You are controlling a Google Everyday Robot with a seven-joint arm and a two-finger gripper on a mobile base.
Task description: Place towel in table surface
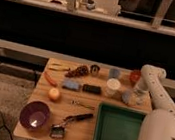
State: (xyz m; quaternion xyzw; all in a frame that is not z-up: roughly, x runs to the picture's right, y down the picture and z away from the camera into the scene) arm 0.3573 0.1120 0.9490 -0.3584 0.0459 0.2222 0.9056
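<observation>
The towel is a small pale blue-grey patch lying on the light tan table surface, just right of the white cup near the table's right edge. My gripper hangs at the end of the white arm, down at the towel's right side, at or just above it. The arm hides the towel's right edge.
A green tray sits at the front right. A blue sponge block, a black block, an orange, a purple bowl, a brush and cups at the back are spread over the table.
</observation>
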